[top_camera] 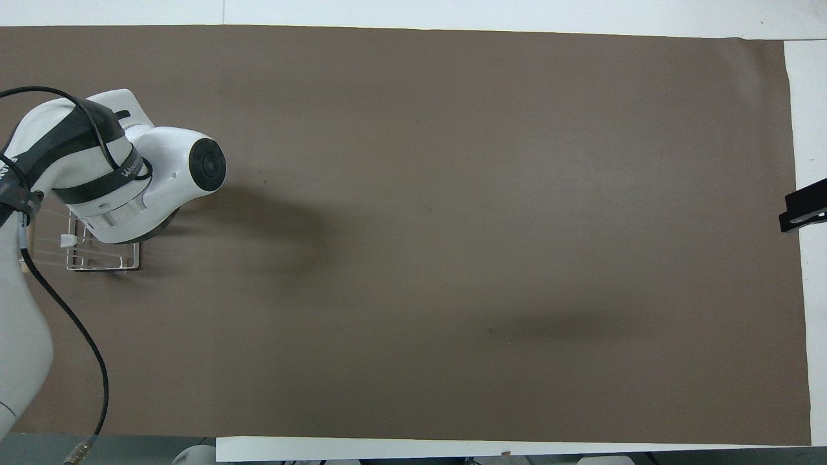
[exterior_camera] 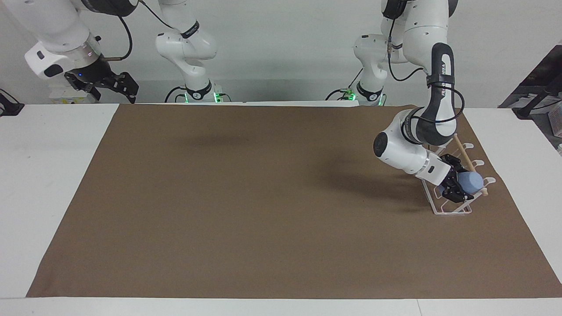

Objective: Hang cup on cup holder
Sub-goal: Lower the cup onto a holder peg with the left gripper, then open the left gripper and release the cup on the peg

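Tumbler point(exterior_camera: 470, 181), matte blue, tapered, on white wire rack point(exterior_camera: 448, 208).

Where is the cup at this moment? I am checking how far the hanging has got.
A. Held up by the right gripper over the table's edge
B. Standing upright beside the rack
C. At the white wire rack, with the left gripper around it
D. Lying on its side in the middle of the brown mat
C: the facing view shows the cup tilted on the cup holder, the left gripper at it; the right gripper waits away.
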Controlling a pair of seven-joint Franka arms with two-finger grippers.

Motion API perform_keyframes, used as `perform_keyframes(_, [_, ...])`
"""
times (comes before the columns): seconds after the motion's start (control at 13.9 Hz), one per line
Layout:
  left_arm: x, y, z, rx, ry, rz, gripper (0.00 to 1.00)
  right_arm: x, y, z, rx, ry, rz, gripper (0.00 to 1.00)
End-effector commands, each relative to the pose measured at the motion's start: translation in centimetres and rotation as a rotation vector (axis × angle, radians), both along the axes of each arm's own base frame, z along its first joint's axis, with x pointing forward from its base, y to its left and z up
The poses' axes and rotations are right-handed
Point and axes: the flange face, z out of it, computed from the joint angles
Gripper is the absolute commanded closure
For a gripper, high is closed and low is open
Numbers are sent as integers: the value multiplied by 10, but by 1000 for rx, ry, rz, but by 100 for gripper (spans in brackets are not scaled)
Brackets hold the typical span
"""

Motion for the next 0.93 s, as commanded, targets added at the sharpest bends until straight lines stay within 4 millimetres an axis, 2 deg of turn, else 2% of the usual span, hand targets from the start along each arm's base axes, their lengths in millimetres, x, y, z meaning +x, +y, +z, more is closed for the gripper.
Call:
perform_keyframes(0.0, [3,8,4,4,-1,-1,0,-2,-1,-1,26,4,18,0])
perform_keyframes(0.07, [6,9,8,12,5,2,0,-2,0,0,26,3,20,0])
perform_keyframes(0.14, [12,9,22,25,9,10,0,-2,0,-1,26,4,20,0])
perform_keyframes(0.36, [35,7,88,-70,111,62,0,-2,0,0,26,4,19,0])
perform_keyframes(0.5, [43,7,127,-112,152,71,0,-2,0,-1,26,4,20,0])
perform_keyframes(0.72, [40,8,170,-202,309,50,0,-2,0,0,25,0,18,0])
perform_keyframes(0.86, [34,10,191,-280,411,57,0,-3,0,1,25,-2,18,0])
